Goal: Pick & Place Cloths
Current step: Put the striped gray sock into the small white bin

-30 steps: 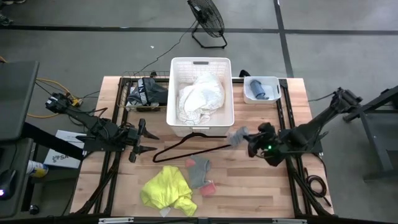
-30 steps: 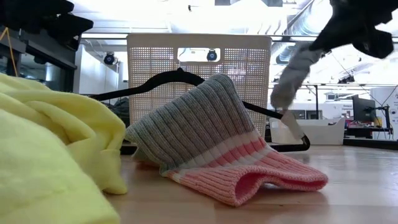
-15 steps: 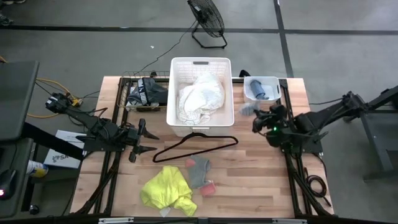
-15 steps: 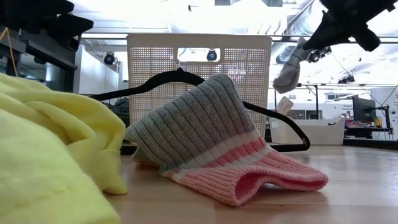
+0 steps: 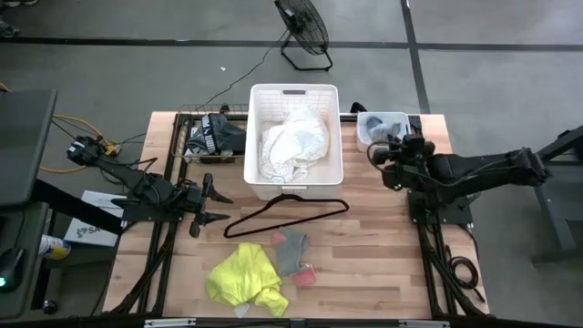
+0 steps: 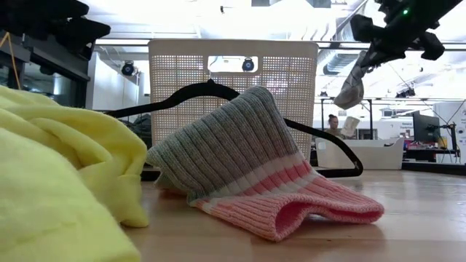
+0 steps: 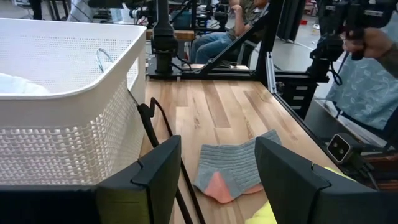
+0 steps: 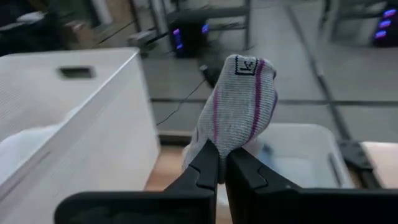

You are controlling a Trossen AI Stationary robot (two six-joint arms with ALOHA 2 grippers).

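The right gripper (image 8: 219, 163) has its jaws closed on a small grey sock with purple stripes (image 8: 239, 102), which hangs from the fingertips in the air over the far right of the table (image 5: 364, 246). It sits just short of a small white bin (image 5: 369, 137) at the far right corner, with the large white basket (image 5: 293, 98) on its left.

The step in hand looks like the drop into that small bin. To do it well, carry the sock on until its dangling end is fully above the bin's opening, lower it a little so it cannot catch the rim, then part the fingers and lift straight up. From the overhead view the gripper hides part of the bin, so how far the sock already overlaps it is hard to judge.

The left gripper (image 5: 211, 202) waits at the left of the table with its jaws apart and empty. Still to move: the yellow garment (image 5: 244, 278) and the grey and pink sock (image 5: 293, 253) at the near middle.
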